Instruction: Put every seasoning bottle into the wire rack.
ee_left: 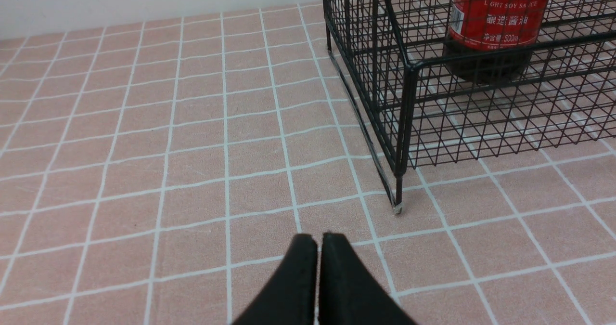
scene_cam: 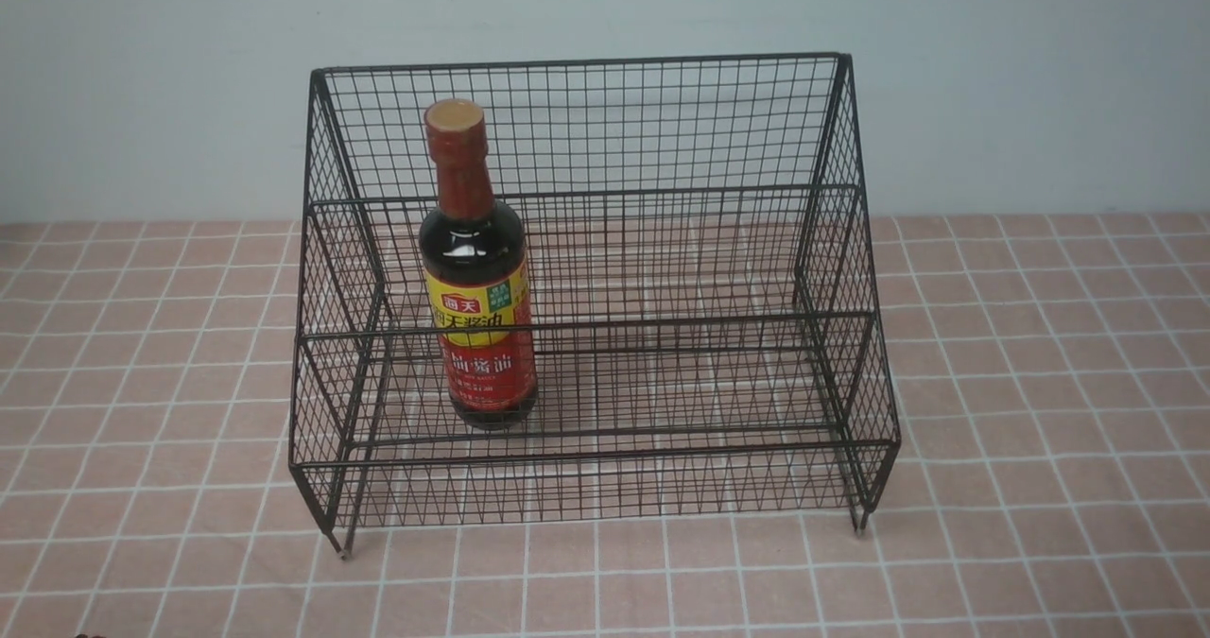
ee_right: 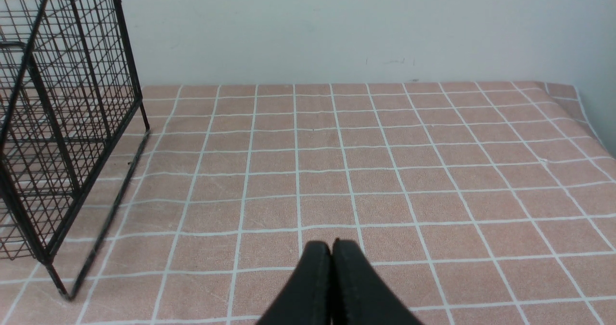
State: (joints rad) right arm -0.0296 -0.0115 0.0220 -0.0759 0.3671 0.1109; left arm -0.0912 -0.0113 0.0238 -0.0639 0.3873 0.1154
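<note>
A dark seasoning bottle (scene_cam: 477, 279) with a red neck wrap, tan cap and yellow-and-red label stands upright inside the black wire rack (scene_cam: 662, 123), on its lowest tier, left of centre. The left wrist view shows the bottle's lower part (ee_left: 498, 21) behind the rack's front corner (ee_left: 409, 70). My left gripper (ee_left: 318, 240) is shut and empty, low over the cloth, short of that corner leg. My right gripper (ee_right: 331, 244) is shut and empty too, over bare cloth beside the rack's side wall (ee_right: 72, 123). Neither arm shows in the front view.
A pink tablecloth (scene_cam: 1040, 383) with a white grid covers the table. A pale wall (scene_cam: 142, 80) stands right behind the rack. The cloth's far right edge (ee_right: 584, 118) shows in the right wrist view.
</note>
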